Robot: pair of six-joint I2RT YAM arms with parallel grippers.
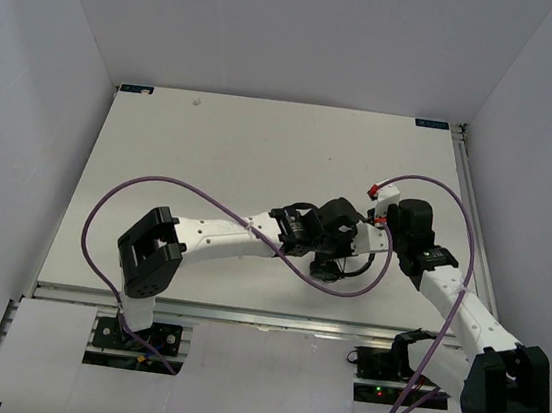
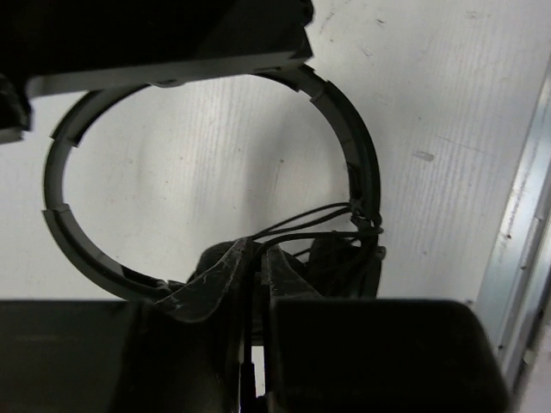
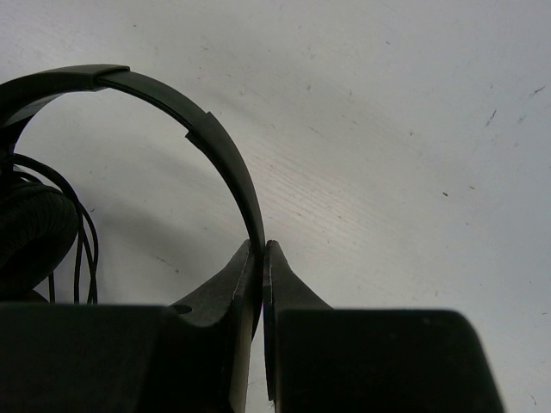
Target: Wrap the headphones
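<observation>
Headphones (image 1: 327, 265) at 4 o'clock of centre above the surface (image 1: 213, 148).
Right claw (image 3: 263, 251) is closed tight on the headband (image 3: 164, 95). Left claw (image 2: 256, 258) is slightly parted, with the cord (image 2: 301, 225) running through its gap.

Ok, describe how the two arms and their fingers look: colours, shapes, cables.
The left arm and right arm are white links joined by chunky black joint housings. A thin purple cable loops beside each. A small red part shows near the right wrist. The fingers are black, broad-based, tapering to narrow tips.
</observation>
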